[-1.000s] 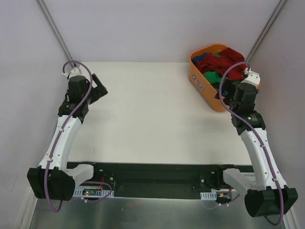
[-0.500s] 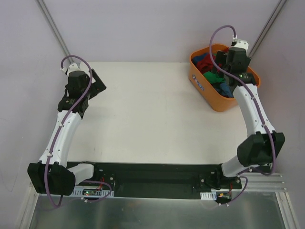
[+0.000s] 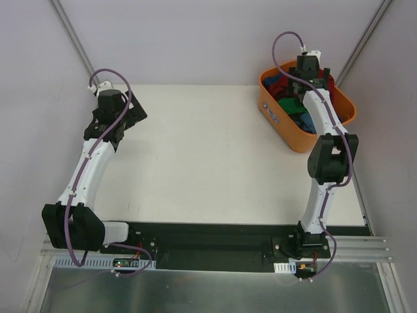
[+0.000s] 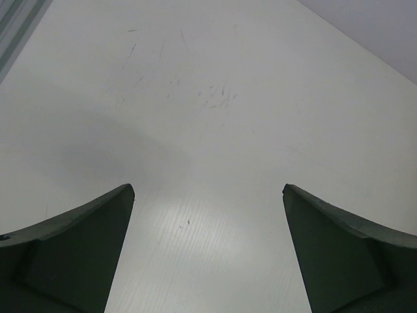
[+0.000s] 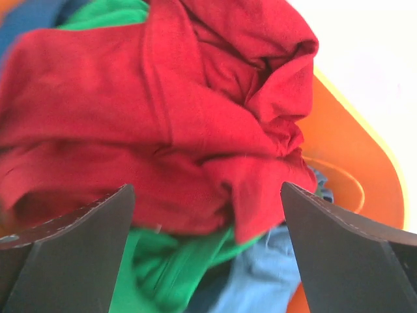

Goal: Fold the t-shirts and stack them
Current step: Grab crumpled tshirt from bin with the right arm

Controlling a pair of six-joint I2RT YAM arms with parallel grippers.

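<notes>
right gripper spread apart over the red t-shirt: lower onto its top fold, pinch red cloth only, lift clear of the tub. left gripper also apart.

The white table carries one item directly on its surface: an orange tub. The tub stands at the far right corner, set at an angle to the table edges. Faint scratches mark the surface on the left side.
</notes>
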